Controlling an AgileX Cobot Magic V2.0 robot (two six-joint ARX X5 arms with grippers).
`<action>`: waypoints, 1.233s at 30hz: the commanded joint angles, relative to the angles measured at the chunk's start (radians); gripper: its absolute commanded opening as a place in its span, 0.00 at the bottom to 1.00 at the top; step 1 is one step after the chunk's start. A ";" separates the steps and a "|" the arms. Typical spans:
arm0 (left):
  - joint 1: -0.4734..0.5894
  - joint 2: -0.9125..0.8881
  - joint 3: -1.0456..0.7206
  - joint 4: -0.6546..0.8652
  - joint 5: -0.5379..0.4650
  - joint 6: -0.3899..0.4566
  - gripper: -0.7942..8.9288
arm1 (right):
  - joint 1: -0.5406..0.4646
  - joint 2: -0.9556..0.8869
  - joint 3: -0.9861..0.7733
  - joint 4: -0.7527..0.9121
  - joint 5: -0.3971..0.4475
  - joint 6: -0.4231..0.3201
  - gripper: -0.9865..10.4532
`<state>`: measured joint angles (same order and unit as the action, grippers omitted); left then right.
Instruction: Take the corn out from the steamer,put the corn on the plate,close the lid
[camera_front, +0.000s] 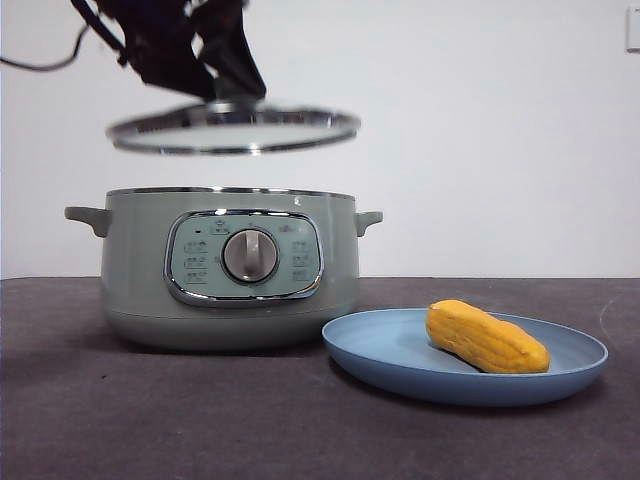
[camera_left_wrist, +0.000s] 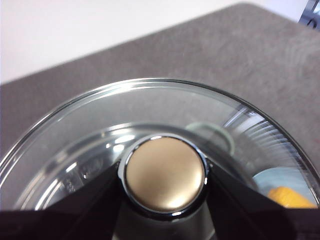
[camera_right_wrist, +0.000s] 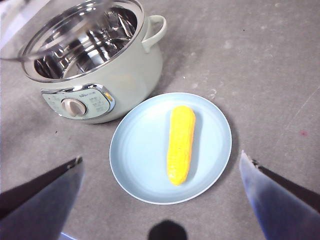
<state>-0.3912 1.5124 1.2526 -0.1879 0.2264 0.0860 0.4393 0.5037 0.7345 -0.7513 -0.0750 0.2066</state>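
Observation:
The glass lid (camera_front: 232, 130) hangs level in the air just above the open sage-green steamer (camera_front: 230, 290). My left gripper (camera_front: 222, 88) comes down from the top left and is shut on the lid's round knob (camera_left_wrist: 164, 172). The yellow corn (camera_front: 486, 338) lies on its side on the light-blue plate (camera_front: 400, 350), to the right of the steamer. My right gripper (camera_right_wrist: 161, 157) is open and empty, high above the plate (camera_right_wrist: 140, 150) and the corn (camera_right_wrist: 181, 144). The steamer's steel inside (camera_right_wrist: 80, 45) shows no corn.
The things stand on a dark grey table (camera_front: 100, 400) in front of a white wall. The steamer's right handle (camera_right_wrist: 156, 30) points to the right. Bare table surface lies in front of the steamer and to the right of the plate (camera_right_wrist: 280, 75).

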 joint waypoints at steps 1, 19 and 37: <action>0.000 0.012 0.010 0.081 -0.007 0.014 0.07 | 0.002 -0.002 -0.006 0.006 0.005 0.007 0.58; 0.001 0.102 0.010 0.085 -0.042 0.023 0.07 | 0.002 -0.002 -0.006 0.006 0.005 0.006 0.58; 0.001 0.110 0.010 0.023 -0.048 0.042 0.07 | 0.002 -0.002 -0.006 0.006 0.005 0.005 0.58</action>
<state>-0.3912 1.6215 1.2526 -0.1963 0.1745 0.1192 0.4393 0.5037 0.7345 -0.7513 -0.0750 0.2062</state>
